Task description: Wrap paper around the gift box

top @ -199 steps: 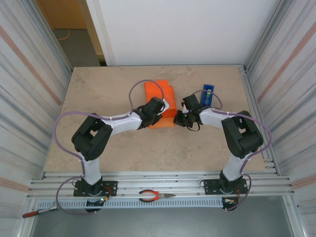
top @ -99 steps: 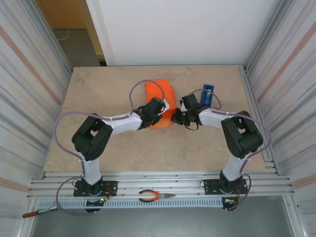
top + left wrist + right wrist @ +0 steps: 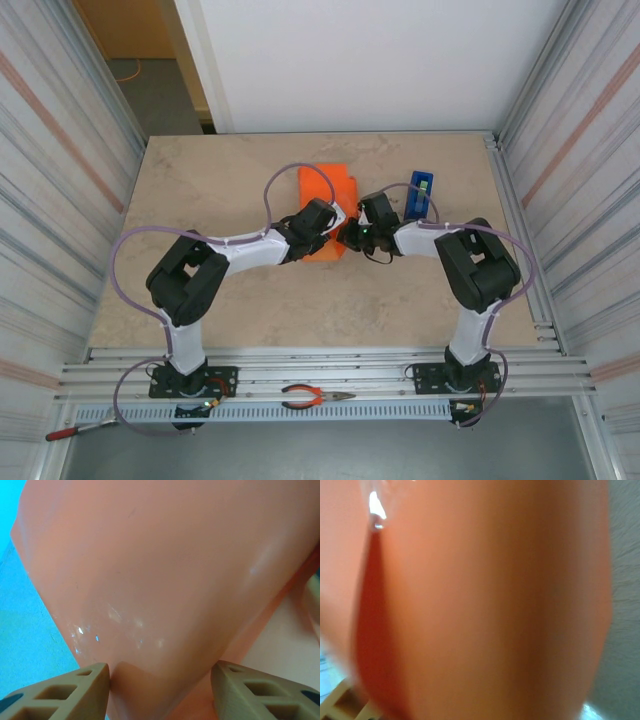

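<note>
The gift box [image 3: 325, 187] lay near the middle of the table [image 3: 200, 190], a little toward the far side. It showed as a compact orange block, its faces covered by the paper [image 3: 150, 580]. The near end of the block lay under and between the two wrists, which met over it from either side.

The left gripper [image 3: 160, 677] sat at the near left part of the block. In the left wrist view its two tan fingers [image 3: 75, 690] stood well apart. A smooth, glossy bulge of orange paper filled the space between them and touched the inner edge of the left finger. No finger was closed on it.

The right gripper [image 3: 352, 236] pressed in from the right, just beside the left one, at the block's near right corner. The right wrist view was a blur of orange at very close range, with a pale sliver of finger at the lower left, so I could not tell how its jaws stood.

A blue tape dispenser [image 3: 420, 193] stood to the right of the block, apart from it. Red-handled pliers [image 3: 315, 397] lay on the near rail between the arm bases.
</note>
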